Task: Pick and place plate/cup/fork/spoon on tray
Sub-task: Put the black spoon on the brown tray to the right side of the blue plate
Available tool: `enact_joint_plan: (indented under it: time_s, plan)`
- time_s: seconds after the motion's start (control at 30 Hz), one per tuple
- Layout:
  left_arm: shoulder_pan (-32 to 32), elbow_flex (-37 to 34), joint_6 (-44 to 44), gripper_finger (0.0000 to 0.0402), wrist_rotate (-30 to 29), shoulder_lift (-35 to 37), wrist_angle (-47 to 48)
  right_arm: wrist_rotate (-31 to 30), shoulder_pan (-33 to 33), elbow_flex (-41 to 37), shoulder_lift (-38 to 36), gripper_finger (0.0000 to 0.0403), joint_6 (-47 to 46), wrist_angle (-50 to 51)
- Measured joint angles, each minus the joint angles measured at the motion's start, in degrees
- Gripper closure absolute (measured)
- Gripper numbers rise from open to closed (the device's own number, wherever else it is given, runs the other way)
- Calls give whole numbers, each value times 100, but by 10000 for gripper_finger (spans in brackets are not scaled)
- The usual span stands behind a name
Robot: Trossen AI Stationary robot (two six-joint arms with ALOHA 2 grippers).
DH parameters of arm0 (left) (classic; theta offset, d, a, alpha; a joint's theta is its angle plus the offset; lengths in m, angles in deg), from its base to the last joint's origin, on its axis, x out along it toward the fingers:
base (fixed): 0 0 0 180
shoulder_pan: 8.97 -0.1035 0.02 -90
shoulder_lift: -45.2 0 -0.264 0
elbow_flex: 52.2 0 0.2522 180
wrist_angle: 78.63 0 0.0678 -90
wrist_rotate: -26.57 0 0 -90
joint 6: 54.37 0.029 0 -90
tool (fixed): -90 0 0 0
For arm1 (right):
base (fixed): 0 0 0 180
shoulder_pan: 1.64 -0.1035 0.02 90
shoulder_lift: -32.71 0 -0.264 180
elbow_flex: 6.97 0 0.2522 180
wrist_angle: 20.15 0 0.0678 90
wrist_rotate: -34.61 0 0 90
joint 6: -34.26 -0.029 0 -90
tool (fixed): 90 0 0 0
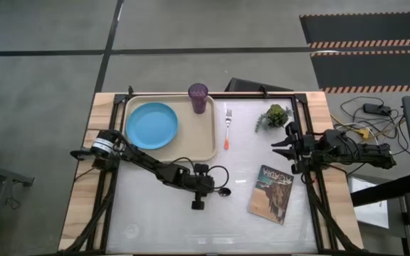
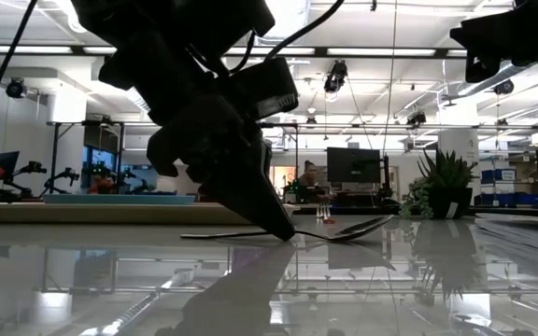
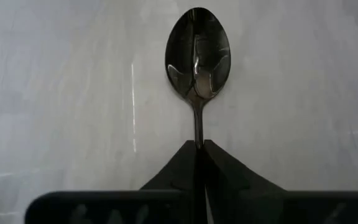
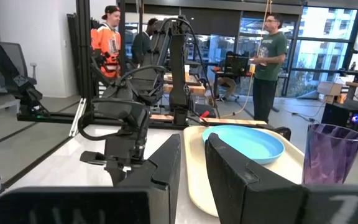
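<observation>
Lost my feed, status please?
Left gripper shut on spoon, still on table. Right gripper nearly shut, waiting by plant. Plate, cup on tray; fork beside it.

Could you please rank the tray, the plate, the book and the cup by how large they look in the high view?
1. The tray, clearly largest.
2. The plate and the book look about alike, so I won't rank them.
3. The cup, smallest.

One plate (image 1: 151,125), cup (image 1: 198,98), fork (image 1: 228,126), spoon (image 3: 197,56), tray (image 1: 203,146) (plus plant (image 1: 275,116), book (image 1: 271,193)).
</observation>
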State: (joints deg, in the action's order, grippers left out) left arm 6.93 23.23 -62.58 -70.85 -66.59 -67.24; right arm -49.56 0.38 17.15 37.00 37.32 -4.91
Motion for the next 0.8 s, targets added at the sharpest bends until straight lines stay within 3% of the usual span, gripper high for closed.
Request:
enact_joint_plan:
  time_s: [0.2, 0.4, 0.67, 0.8]
  plan:
    - [-4, 88, -31, 399, -166, 155, 56, 2, 0, 1, 0, 339, -28, 2]
    - [-16, 76, -326, 400, -1236, 835, 278, 15, 0, 1, -4, 339, -54, 9]
    - [-317, 57, -2087, 401, -3182, 1733, 1183, 2, 0, 1, -9, 339, -192, -3]
    - [-588, 9, -3223, 401, -3711, 1847, 1443, 6, 0, 1, -8, 339, -202, 0]
